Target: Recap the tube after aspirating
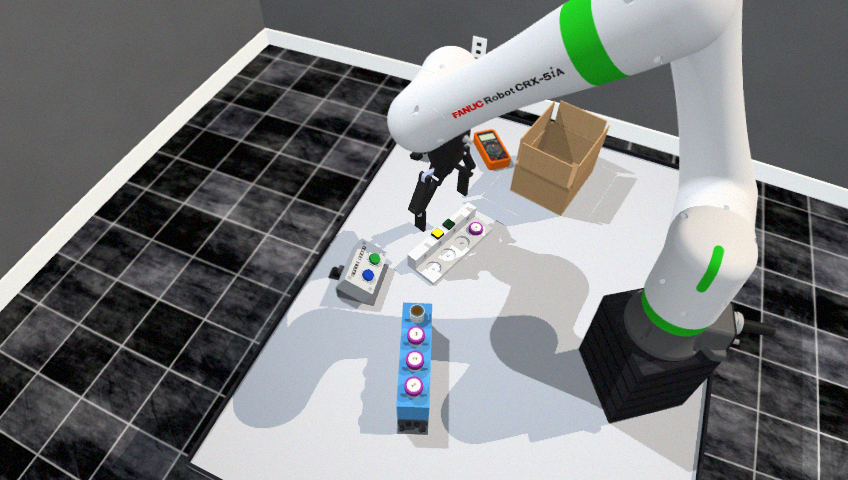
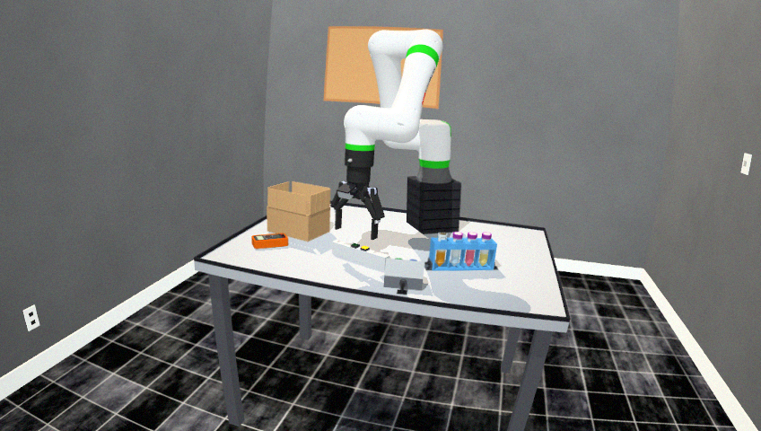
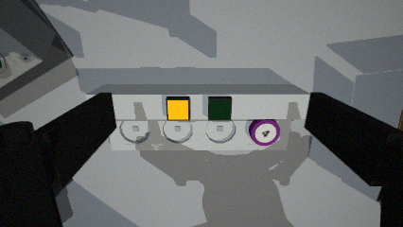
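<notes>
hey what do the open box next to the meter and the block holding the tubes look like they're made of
The open box looks like plain corrugated cardboard: matte tan-brown, thin walls, flaps folded up. The tube block looks like moulded plastic: uniform bright blue, smooth with a slight sheen, and in the exterior view window cut-outs show the coloured liquids. Painted metal can't be ruled out.

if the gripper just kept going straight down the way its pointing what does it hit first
Most likely the cap tray. The open gripper points down at it, fingers straddling its ends. The green lamp and the empty nest in front of it lie nearest its centre line, though depth is hard to judge.
</notes>
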